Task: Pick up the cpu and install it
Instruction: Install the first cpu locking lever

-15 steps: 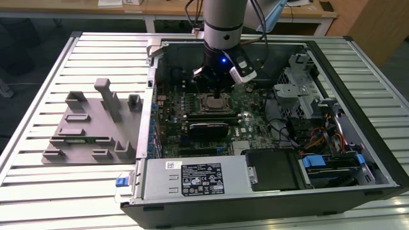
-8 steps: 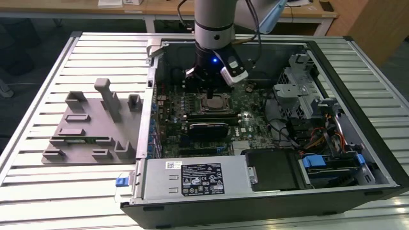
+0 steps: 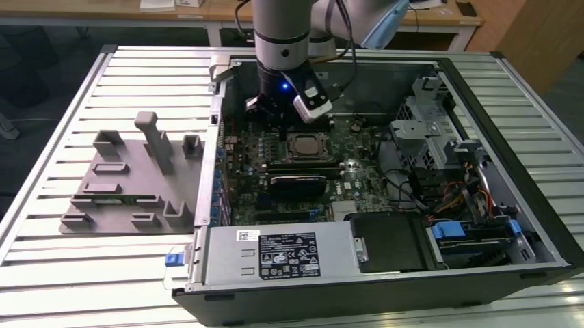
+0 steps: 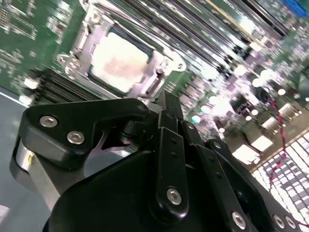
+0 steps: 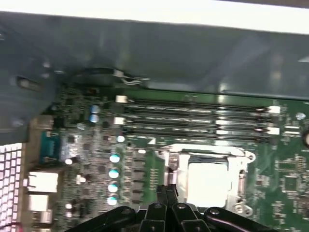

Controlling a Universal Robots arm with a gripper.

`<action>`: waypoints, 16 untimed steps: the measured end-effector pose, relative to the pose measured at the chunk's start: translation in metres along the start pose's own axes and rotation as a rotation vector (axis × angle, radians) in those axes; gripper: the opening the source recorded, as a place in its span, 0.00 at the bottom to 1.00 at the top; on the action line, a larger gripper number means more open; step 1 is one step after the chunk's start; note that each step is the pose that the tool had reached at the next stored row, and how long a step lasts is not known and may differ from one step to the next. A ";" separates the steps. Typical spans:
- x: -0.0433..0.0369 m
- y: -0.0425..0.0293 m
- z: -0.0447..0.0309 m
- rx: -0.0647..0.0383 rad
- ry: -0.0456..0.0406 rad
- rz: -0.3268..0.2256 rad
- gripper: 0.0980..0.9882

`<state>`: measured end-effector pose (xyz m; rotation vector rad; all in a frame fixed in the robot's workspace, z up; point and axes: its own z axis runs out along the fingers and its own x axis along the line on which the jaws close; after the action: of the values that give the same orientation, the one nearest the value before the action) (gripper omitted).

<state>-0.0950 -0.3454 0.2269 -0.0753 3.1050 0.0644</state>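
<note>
The cpu (image 3: 306, 145) (image 4: 118, 63) (image 5: 206, 182) sits seated in its socket frame (image 3: 308, 134) on the motherboard (image 3: 360, 174) inside the open computer case (image 3: 543, 225). The gripper (image 3: 294, 108) (image 4: 166, 104) (image 5: 168, 191) hovers just at the chip's ten o'clock in the exterior view, clenched on nothing, fingertips together. Grey fixture blocks (image 3: 137, 181) lie at nine o'clock outside the case

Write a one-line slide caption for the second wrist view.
Wrist camera looks past the black gripper at the cpu seated in its metal socket frame on the green motherboard.
</note>
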 end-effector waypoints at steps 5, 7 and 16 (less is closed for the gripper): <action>0.0113 0.0006 -0.0004 -0.036 -0.0034 0.001 0.01; 0.0142 0.0007 -0.0009 -0.063 -0.0053 0.002 0.01; 0.0247 0.0014 -0.0062 -0.125 -0.0207 0.003 0.01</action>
<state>-0.1200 -0.3454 0.2323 -0.0727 3.0774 0.2584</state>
